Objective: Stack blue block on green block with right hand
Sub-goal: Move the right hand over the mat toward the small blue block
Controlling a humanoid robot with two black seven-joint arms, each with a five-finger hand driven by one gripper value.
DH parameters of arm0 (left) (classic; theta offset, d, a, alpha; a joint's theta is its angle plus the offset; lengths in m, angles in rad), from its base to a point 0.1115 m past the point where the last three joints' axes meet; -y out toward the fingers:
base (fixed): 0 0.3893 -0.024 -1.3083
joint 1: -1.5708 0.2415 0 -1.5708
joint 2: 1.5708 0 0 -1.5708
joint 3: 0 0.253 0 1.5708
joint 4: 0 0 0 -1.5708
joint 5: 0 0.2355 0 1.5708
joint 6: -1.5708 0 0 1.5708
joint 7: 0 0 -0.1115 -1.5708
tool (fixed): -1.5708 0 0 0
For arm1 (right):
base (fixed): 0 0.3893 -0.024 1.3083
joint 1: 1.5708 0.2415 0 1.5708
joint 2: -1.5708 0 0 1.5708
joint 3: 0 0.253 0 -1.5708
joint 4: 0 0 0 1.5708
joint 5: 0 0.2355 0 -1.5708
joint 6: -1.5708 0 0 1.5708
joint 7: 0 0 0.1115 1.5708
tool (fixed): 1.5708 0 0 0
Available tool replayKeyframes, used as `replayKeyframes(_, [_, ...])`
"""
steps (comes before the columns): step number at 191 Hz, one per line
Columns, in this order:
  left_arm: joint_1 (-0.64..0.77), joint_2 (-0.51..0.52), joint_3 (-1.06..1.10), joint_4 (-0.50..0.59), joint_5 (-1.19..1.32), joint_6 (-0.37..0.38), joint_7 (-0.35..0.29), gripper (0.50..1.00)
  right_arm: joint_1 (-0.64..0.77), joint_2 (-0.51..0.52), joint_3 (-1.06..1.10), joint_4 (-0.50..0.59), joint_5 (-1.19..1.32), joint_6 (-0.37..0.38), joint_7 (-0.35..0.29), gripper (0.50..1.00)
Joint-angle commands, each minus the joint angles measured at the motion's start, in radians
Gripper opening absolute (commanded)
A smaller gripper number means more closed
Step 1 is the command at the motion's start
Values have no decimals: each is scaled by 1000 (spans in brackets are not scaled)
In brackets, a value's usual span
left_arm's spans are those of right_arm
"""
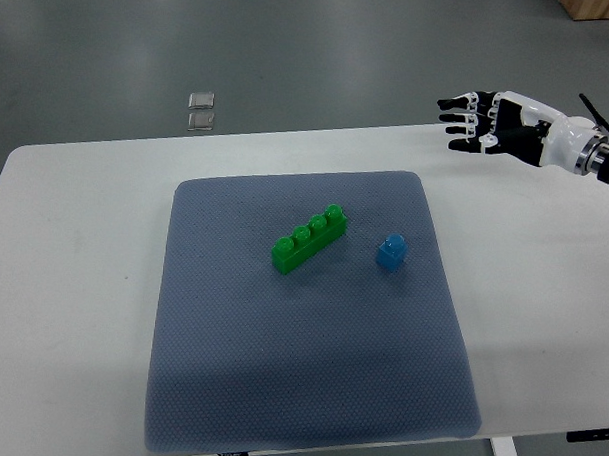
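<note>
I see a grey mat (309, 388) on a white table (74, 240), grey floor (291, 47) behind. The green block (309, 239) lies diagonal, far end up-right; the blue block (391, 251) is just beside. My right hand (483, 121) hovers, fingers spread, empty.

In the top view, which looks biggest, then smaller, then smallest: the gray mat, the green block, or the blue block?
1. gray mat, by far the biggest.
2. green block, a long brick with four studs.
3. blue block, the smallest.
</note>
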Motion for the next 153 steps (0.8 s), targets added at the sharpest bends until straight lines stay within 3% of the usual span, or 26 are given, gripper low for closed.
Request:
replayKeyframes(1, [0,0,0,-1,0,0,0,1000,18,-6,3,18,-111,0,27,926])
replayKeyframes(114, [0,0,0,-1,0,0,0,1000,51,-7,14,233,-729,0,123,926])
replayKeyframes(153, [0,0,0,-1,0,0,0,1000,43,-6,-5,311,-938,-109,125,926])
